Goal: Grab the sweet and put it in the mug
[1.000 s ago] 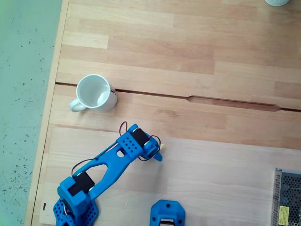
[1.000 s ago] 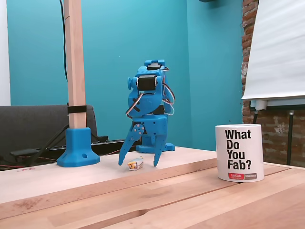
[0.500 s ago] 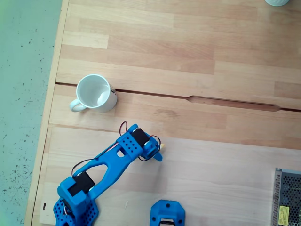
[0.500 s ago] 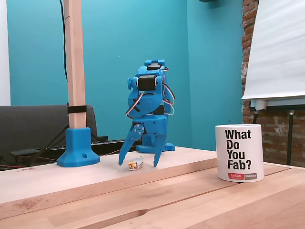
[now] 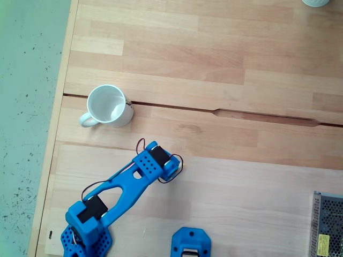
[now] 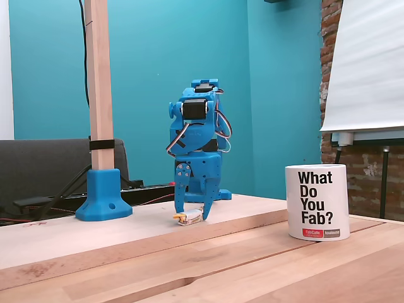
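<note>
Down at the tabletop (image 6: 265,252), the blue gripper (image 6: 191,214) points straight at the wood, its two fingers drawn in close around the sweet (image 6: 188,218), which lies on the surface between their tips; it looks pinched, though the side view is too small to be sure of contact. From above, the arm (image 5: 126,190) covers the candy. The mug (image 5: 109,106) stands upright, well apart from the gripper, beside the groove in the boards, its printed face showing (image 6: 317,202).

Teal wall (image 6: 145,57), brick wall (image 6: 363,167), wooden table (image 5: 214,69).
</note>
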`<action>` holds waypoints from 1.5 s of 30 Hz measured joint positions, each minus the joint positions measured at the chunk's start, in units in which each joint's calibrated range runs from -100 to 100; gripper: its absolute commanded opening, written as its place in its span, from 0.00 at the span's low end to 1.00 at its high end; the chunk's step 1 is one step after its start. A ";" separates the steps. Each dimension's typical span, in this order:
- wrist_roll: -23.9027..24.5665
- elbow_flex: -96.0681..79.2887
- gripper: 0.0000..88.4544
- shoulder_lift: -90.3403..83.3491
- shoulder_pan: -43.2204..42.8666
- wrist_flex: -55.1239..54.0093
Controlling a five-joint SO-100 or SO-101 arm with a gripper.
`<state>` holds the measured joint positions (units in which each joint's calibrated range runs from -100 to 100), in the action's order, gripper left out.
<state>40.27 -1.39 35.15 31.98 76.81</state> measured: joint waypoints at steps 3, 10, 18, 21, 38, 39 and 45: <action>-0.15 0.00 0.12 0.00 0.00 0.00; -0.29 0.00 0.07 0.00 0.00 0.00; 0.00 0.00 0.03 0.00 0.00 0.00; -0.05 0.00 0.01 0.00 0.00 0.00; -0.05 0.00 0.00 0.00 0.00 0.00; -0.05 0.00 0.00 0.00 0.00 0.00; -0.05 0.00 0.00 -0.64 0.00 0.00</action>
<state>40.22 -1.39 34.51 31.98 76.81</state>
